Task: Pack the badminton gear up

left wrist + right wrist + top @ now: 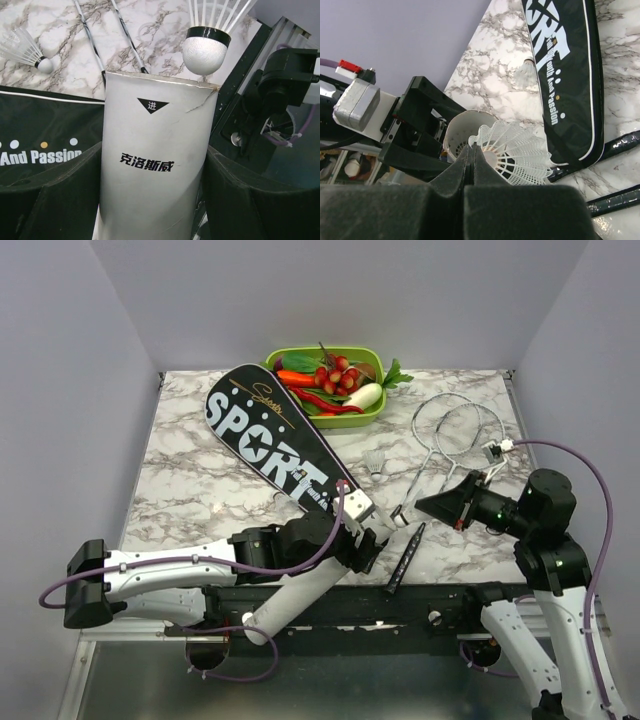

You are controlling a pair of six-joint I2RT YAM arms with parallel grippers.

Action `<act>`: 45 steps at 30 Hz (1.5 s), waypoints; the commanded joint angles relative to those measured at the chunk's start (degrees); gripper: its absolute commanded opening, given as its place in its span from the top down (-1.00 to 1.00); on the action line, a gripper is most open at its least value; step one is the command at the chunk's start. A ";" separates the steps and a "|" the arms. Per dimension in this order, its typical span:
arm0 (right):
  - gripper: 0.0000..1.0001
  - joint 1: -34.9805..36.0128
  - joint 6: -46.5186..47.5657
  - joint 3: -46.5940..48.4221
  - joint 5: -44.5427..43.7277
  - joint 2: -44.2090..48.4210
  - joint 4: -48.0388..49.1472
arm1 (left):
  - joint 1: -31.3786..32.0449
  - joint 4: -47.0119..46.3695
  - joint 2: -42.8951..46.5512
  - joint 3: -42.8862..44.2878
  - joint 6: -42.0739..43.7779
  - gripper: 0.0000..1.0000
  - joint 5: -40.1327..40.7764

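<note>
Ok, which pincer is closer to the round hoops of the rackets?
Right. The right pincer, pinching a shuttlecock, sits just on the near side of the racket hoops; the left pincer, holding a white tube, is farther off, to the left.

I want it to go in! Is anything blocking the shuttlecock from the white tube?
Nothing visible does. The shuttlecock in the right gripper has its round tip right by the open mouth of the tube held by the left gripper.
</note>
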State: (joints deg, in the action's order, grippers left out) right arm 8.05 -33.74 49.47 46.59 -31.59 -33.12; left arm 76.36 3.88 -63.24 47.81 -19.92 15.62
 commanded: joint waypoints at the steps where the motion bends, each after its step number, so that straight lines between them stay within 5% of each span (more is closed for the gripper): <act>1: 0.99 1.96 -2.99 -0.69 1.84 -1.01 3.68 | 0.11 -1.60 -0.39 1.49 -5.39 1.00 -1.20; 12: 0.99 16.98 -4.85 -2.10 -8.08 -6.63 9.04 | 0.11 -2.82 0.66 0.53 -3.99 1.00 -1.29; 31: 0.99 20.69 -6.43 -2.62 -3.09 -8.22 8.86 | 0.11 2.89 -1.62 8.18 17.98 1.00 -12.28; 45: 0.99 31.84 -10.82 -5.97 -9.06 -9.89 13.35 | 0.11 -2.12 1.28 2.55 18.52 1.00 -11.31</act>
State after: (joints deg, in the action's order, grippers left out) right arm 36.80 -42.89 43.33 41.04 -40.56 -21.61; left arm 76.25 5.78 -64.51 51.53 -2.52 4.99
